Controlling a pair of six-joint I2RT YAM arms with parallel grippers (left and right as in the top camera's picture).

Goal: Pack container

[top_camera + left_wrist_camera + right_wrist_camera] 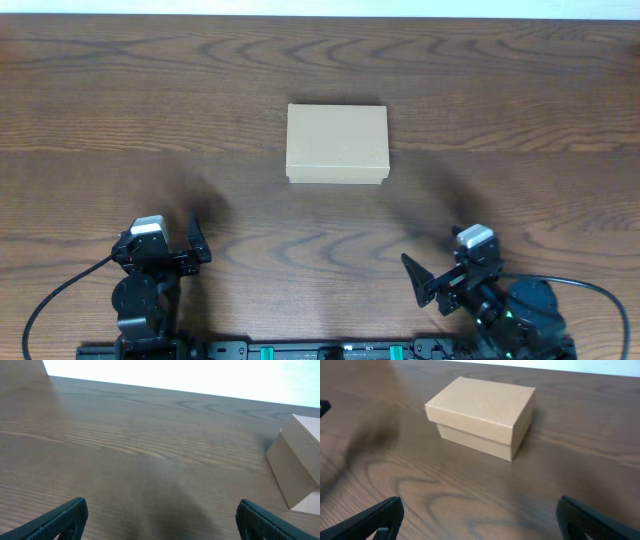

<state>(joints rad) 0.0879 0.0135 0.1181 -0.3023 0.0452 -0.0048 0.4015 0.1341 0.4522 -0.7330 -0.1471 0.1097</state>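
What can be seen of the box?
The box is plain tan cardboard, rectangular, with no print or tape showing. Its lid is shut and slightly overhangs the lower part. It sits flat on the wooden table, near the middle, with its long side running across the overhead view. Only the table touches it. The left gripper and the right gripper are open and well short of it.

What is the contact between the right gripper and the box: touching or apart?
Apart. The overhead view shows bare table between the right gripper and the box; the right wrist view puts the box well beyond the open fingers.
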